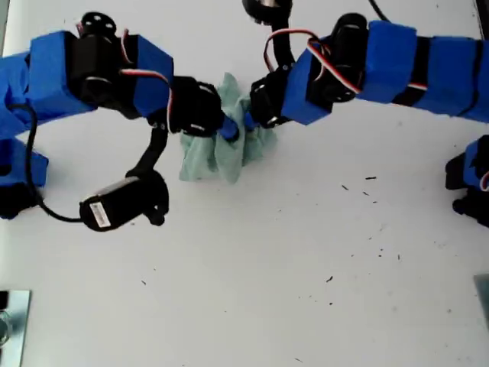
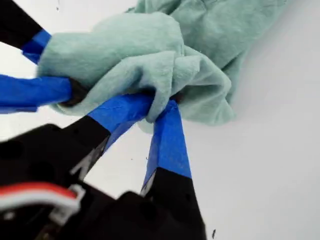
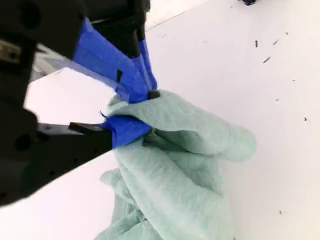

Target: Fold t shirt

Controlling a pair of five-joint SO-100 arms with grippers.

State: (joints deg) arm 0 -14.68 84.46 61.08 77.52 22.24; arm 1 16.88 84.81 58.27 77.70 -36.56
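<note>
Cloth is the snag: the t shirt [image 1: 221,149] sits bunched on the tabletop [image 1: 306,267] in the exterior view's upper centre, my first gripper [image 2: 160,107] and second gripper [image 3: 131,111] both clamped on it, so I judge spreading comes before folding.

A plain white matte tabletop [image 1: 252,306] fills the exterior view, scattered with small dark specks and flecks [image 1: 370,178] — most of them toward the exterior view's right. A shiny metal plate-like piece [image 1: 11,325] sits at the exterior view's lower left corner, cut off by the edge — details too small to tell.
</note>
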